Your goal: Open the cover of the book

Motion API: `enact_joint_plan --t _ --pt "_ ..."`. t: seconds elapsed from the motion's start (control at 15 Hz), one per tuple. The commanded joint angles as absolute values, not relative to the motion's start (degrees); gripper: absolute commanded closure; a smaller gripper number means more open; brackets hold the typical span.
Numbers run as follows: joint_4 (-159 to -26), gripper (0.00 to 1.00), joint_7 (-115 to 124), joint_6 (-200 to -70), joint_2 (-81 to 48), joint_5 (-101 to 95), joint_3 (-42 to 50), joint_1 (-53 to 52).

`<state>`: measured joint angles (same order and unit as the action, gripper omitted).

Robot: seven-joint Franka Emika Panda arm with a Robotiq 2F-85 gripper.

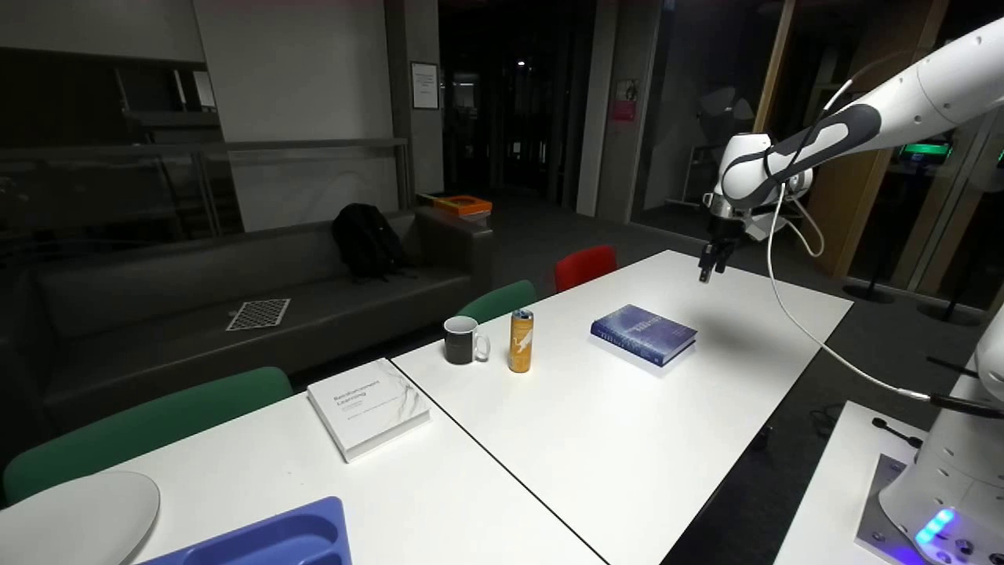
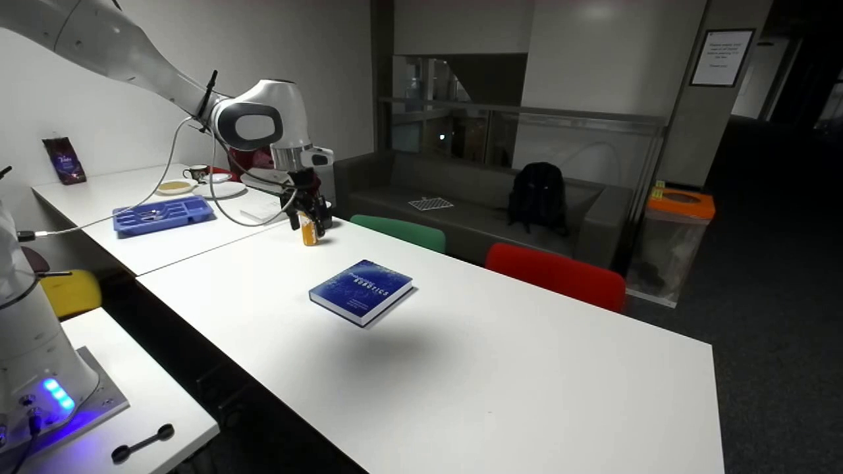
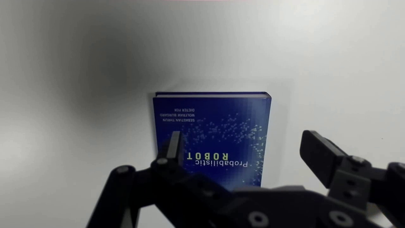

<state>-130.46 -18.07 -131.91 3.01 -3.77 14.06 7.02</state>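
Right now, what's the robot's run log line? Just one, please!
gripper: open, empty, above table | Probabilistic Robotics book: lying on table | front cover: closed, untouched

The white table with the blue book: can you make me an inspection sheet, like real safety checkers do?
Surface: white table, flat, partly shadowed.
Job's things: blue book, lying flat; cover shut, facing up.
Clutter: mug, orange can; farther along, white book, pale plate, blue tray.
Gripper: open, empty, hanging above the white table.
Cables: white cable, hanging in a slack curve.
Surroundings: dark sofa, black backpack on it, red chair.
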Motion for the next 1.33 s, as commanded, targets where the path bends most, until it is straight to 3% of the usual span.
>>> enact_joint_plan --t 0.0,0.27,1.27 --pt "-130.46 0.0 -18.05 -131.77 2.8 -3.73 12.84 8.18" --pt "-131.73 0.0 -18.01 -132.42 3.99 -3.32 11.9 7.65" --pt "-117.91 0.0 -25.57 -136.36 -15.62 5.25 10.14 13.18"
